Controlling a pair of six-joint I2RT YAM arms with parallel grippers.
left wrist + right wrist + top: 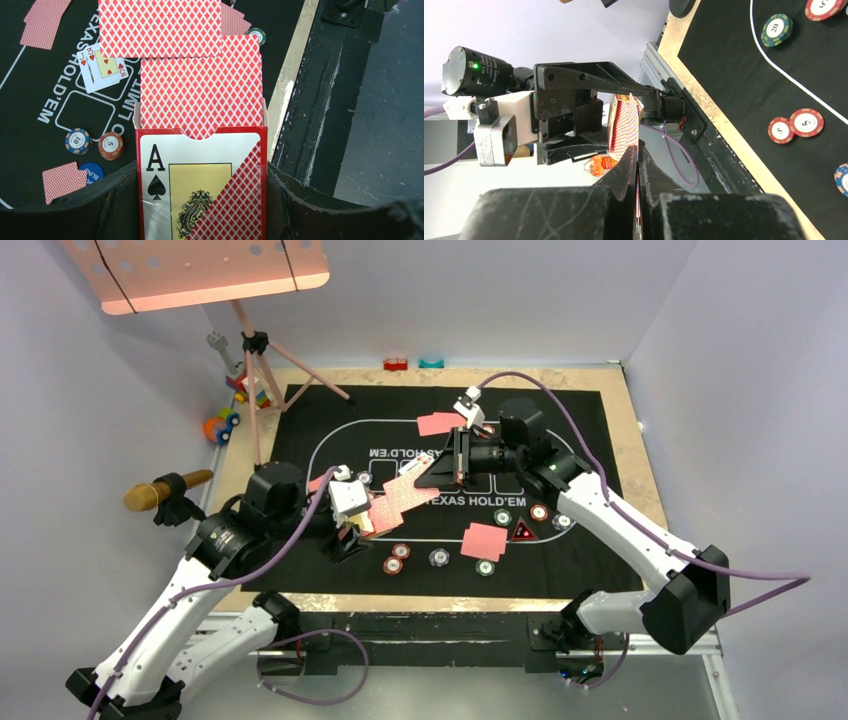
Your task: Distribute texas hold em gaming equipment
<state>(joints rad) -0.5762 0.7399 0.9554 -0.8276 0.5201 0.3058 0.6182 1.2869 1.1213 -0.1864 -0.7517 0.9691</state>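
Left tool (200, 200) is gripping the card box (200, 185), red-backed deck (200, 90) protruding. Right tool (638, 165) is pinching one card (160, 27) drawn from it, above the mat (580, 420).

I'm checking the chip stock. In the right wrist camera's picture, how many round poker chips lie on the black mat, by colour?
Red round poker chips: 3
Dark green round poker chip marked 20: 1
Blue-and-orange round poker chip, cut off by the picture's edge: 1
Total: 5
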